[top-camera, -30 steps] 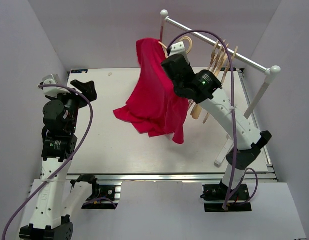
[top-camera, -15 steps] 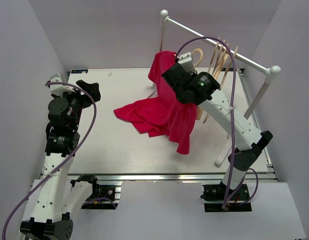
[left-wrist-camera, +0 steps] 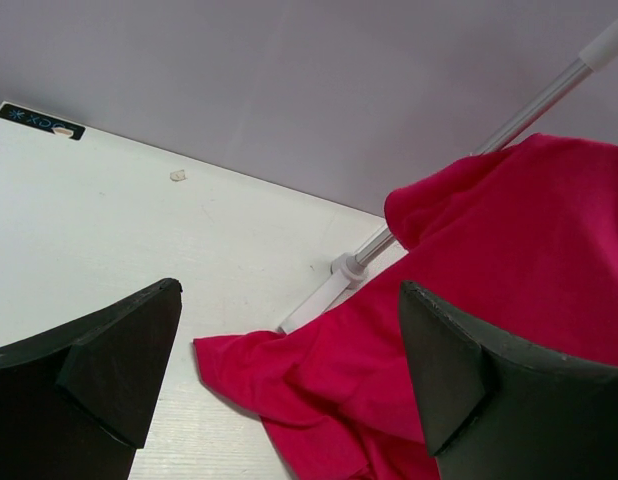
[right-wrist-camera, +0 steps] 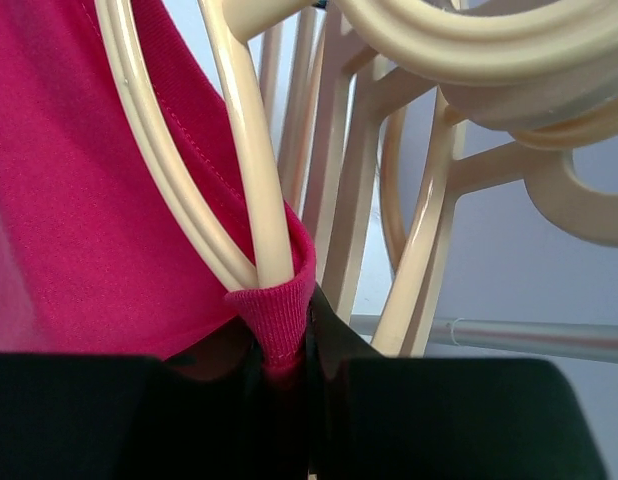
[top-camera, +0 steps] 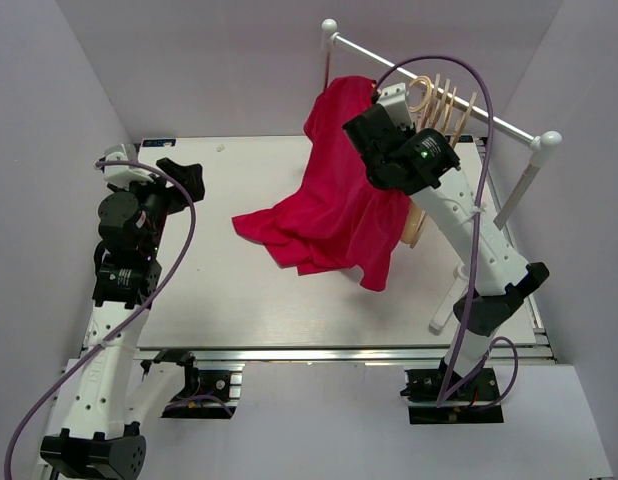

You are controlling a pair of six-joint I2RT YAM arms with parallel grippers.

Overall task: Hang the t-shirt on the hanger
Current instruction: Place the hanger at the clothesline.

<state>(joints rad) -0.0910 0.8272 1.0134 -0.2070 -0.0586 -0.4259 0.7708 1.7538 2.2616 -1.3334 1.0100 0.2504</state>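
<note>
The red t-shirt hangs from my right gripper, and its lower part trails onto the table. In the right wrist view, my right gripper is shut on the ribbed collar of the t-shirt. The pale-wood rods of the hanger run down into that collar. The hanger's hook is up beside the rack rail. My left gripper is open at the table's left side, apart from the cloth. In its own view the left gripper frames the t-shirt ahead.
Several more wooden hangers hang on the white rack, also seen close behind the held one as hangers over the rail. The rack's near post and far post stand at the table's right and back.
My right arm has carried the t-shirt and hanger rightward and toward the rack rail. Some cloth still lies on the table. The left gripper has shifted slightly and stayed open.
</note>
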